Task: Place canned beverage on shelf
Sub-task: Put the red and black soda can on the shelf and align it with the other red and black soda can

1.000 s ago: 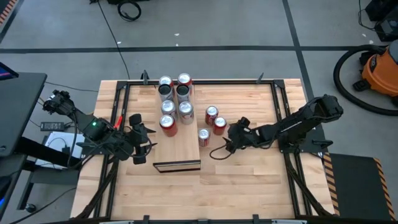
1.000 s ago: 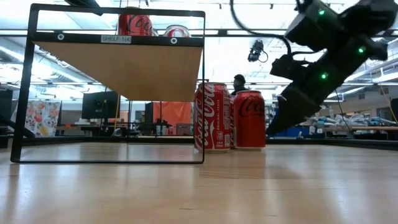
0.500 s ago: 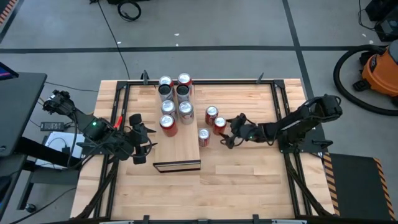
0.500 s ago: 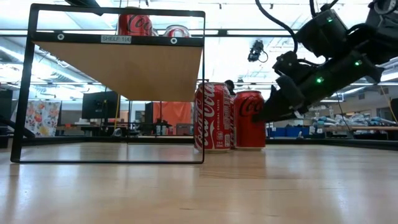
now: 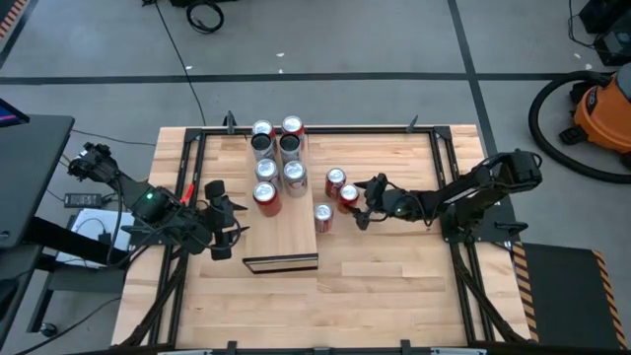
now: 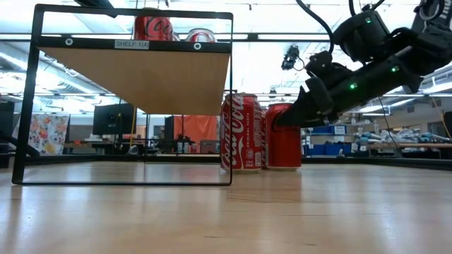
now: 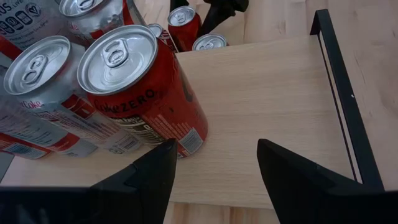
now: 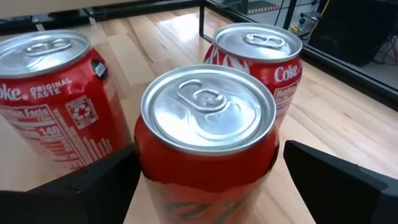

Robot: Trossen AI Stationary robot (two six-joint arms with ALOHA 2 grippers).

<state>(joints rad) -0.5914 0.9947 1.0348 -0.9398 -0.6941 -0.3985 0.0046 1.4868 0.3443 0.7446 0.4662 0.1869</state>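
The left gripper (image 5: 223, 219) waits at the left edge of the shelf (image 5: 293, 235), its fingers (image 7: 155, 171) parted and holding nothing; in the left wrist view they point across the pale board toward a red zero-sugar can (image 7: 142, 87) standing just ahead of them. Seven cans already stand upright on the shelf in two short rows, running from that can toward the table's far edge.

Right of the shelf, on the slatted wooden table (image 5: 394, 276), three red cans stand in a loose cluster just off the shelf's right edge: one nearest the shelf (image 5: 322, 217), one toward the far edge (image 5: 335, 180), and the target can (image 5: 348, 197) on the cluster's right side. The right gripper (image 5: 361, 202) reaches in from the right edge of the table with its fingers spread wide, one on each side of that can; in the right wrist view the can (image 8: 208, 134) sits squarely between the two dark fingers (image 8: 93, 180), not yet pinched. Its long axis is vertical and the gripper meets it low and nearly level, so the right arm is clearly the one to take it.

The can must then travel left and up onto the shelf top, whose free space lies toward the near end. Beyond the table is a workshop floor with cables and an orange shop vacuum (image 5: 601, 113).
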